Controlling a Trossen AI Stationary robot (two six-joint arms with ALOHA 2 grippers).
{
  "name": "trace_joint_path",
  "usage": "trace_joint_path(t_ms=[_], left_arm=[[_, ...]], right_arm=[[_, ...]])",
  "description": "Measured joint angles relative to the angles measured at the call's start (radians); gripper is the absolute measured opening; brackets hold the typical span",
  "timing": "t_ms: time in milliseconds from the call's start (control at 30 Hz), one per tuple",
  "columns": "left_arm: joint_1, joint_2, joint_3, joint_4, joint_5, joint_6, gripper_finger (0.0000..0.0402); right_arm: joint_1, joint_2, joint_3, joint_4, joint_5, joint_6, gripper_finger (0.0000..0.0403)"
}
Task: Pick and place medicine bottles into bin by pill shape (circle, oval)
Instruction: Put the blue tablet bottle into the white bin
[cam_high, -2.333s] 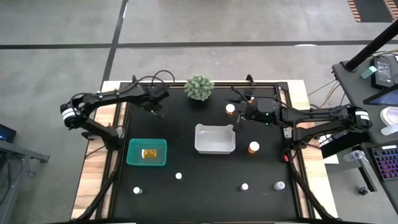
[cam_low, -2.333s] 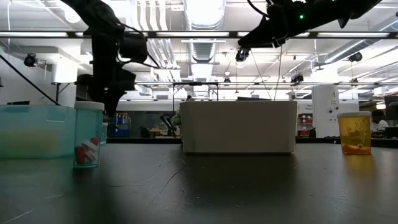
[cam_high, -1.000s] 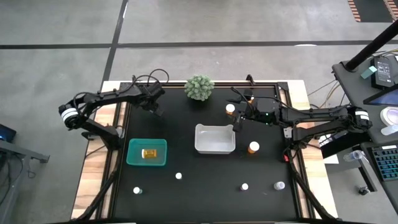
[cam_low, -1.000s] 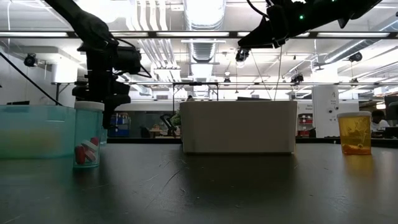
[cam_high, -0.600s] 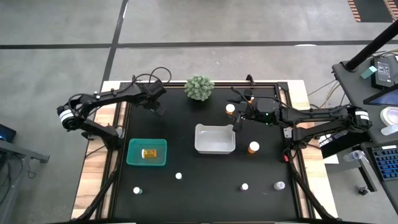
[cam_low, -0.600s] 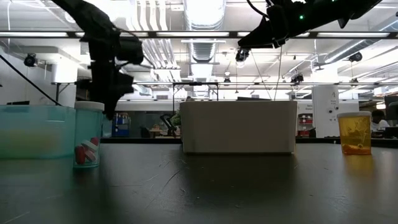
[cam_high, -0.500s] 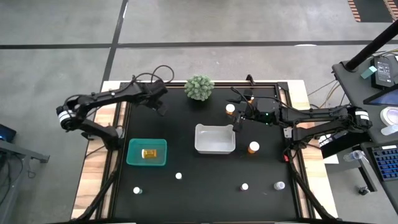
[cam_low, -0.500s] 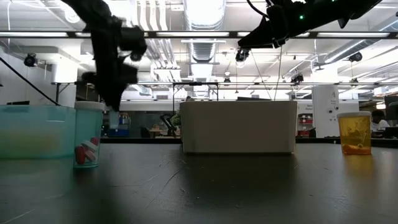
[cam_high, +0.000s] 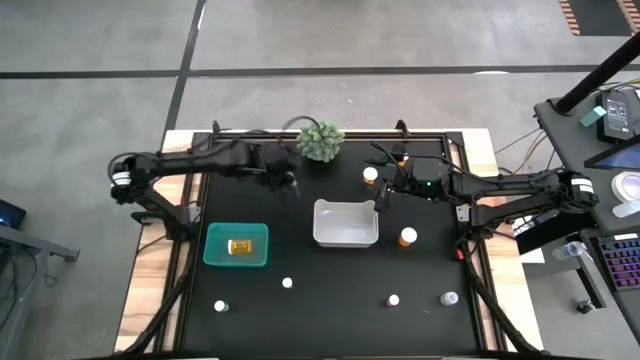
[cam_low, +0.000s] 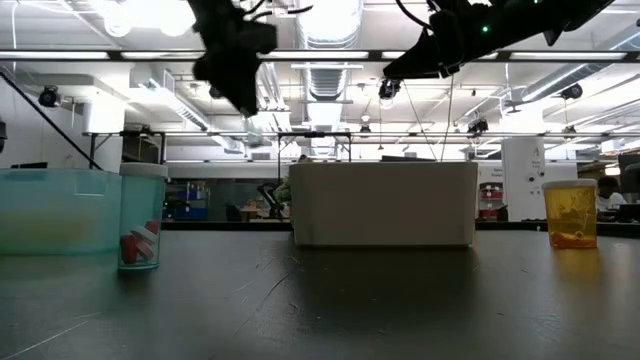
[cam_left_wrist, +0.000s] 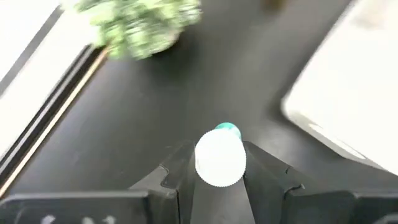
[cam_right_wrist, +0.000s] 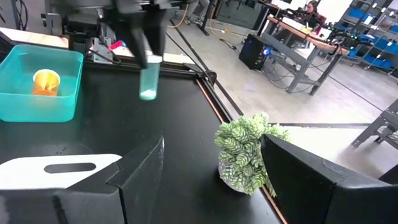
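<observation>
My left gripper (cam_high: 286, 181) is shut on a small bottle with a white cap and a teal body (cam_left_wrist: 220, 157), in the air between the green plant (cam_high: 320, 141) and the white bin (cam_high: 346, 222). The right wrist view shows the bottle (cam_right_wrist: 148, 78) hanging under the gripper. My right gripper (cam_high: 380, 197) is open and empty above the white bin's far right corner. A teal bin (cam_high: 236, 244) holds one amber bottle. An amber bottle (cam_high: 371, 175) stands beside my right gripper, and another (cam_high: 407, 238) to the right of the white bin. My left gripper pinches the bottle at its capped upper end (cam_left_wrist: 219, 167) between its two fingers. The fingers come from above, pointing down. The bottle hangs upright below them (cam_right_wrist: 148, 81), clear of the table.
Several white-capped bottles stand near the table's front edge, such as two at the left (cam_high: 287, 283) (cam_high: 221, 306) and two at the right (cam_high: 393, 299) (cam_high: 449, 297). In the low view a clear bottle with red and white pills (cam_low: 140, 215) stands by the teal bin.
My left gripper has gone up and toward the table's right edge, from the far left part of the table toward the white bin, with the bottle hanging under it. My right gripper has kept still.
</observation>
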Motion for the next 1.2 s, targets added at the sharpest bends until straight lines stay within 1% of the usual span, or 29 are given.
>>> trace_joint_path(t_ms=[167,367,433,533,700,800,933,1067,1200], left_arm=[[-0.07,0.112,0.119,0.005,0.077,0.077,0.0093],[-0.12,0.267,0.271,0.017,0.089,0.156,0.0093],[-0.128,0.326,0.318,0.024,0.113,0.173,0.0093],[-0.14,0.408,0.364,0.021,0.125,0.182,0.0093],[-0.144,0.515,0.379,0.042,0.121,0.181,0.0093],[-0.143,0.563,0.378,0.046,0.114,0.15,0.0093],[-0.145,0.595,0.378,0.052,0.084,0.13,0.0095],[-0.144,0.621,0.376,0.057,0.051,0.129,0.0112],[-0.144,0.624,0.375,0.072,0.045,0.129,0.013]], right_arm=[[0.0,0.0,0.0,-0.005,0.0,-0.004,0.026],[0.0,-0.001,0.0,-0.008,0.0,-0.006,0.026],[0.0,-0.001,0.0,-0.008,0.0,-0.005,0.026],[0.0,-0.001,0.0,-0.009,0.0,-0.006,0.026],[0.0,-0.002,0.0,-0.025,0.0,-0.018,0.026],[0.0,-0.002,0.0,-0.031,0.002,-0.022,0.026],[-0.001,-0.002,-0.001,-0.038,0.006,-0.024,0.026],[-0.001,-0.002,-0.001,-0.039,0.011,-0.028,0.026],[-0.001,-0.002,-0.001,-0.036,0.011,-0.034,0.026]])
